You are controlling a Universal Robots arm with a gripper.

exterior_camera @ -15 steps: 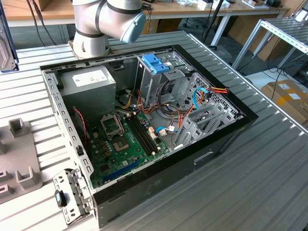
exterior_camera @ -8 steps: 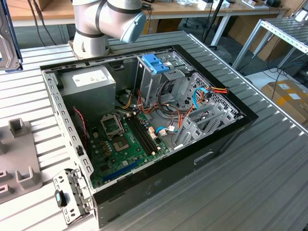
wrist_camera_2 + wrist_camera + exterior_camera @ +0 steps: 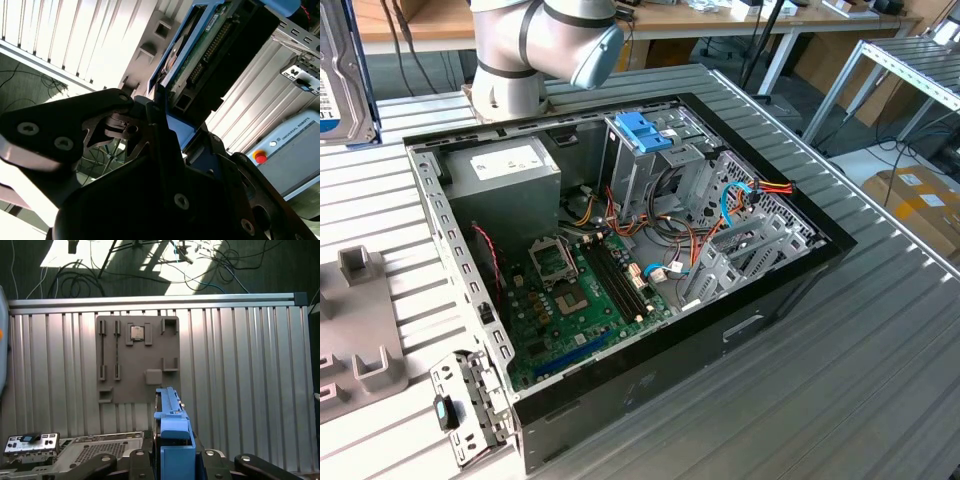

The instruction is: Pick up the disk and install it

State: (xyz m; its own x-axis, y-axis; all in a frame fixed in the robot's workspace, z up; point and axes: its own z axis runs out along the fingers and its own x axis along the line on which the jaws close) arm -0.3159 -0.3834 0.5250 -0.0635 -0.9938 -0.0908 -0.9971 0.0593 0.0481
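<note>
— Second wrist view is consulted first: where is the disk (image 3: 210, 52), and how is it held?

— It is carried aloft, off the ribbed table (image 3: 880, 380). In the first wrist view the gripper (image 3: 173, 462) is seen pressed onto one end of the blue carrier, which stands on edge between the fingers, above the grey fixture plate (image 3: 137, 357). In the exterior view the disk is found at about ten o'clock from the open computer case (image 3: 790, 265), well apart from it.

— How is it expected to handle?

— It is judged rigid and rather dense for its size, so no sag is expected, but a jolt would be poorly tolerated. The green circuit board and connector pins are left bare on one face. These are judged fragile and should not be touched or knocked against the case's metal.

— And the hold?

— The plastic carrier looks smooth, so slipping or twisting under the disk's weight is a risk with an end-on pinch. Contact is best made on the carrier's frame and the drive's flat sides, never on the board.
</note>
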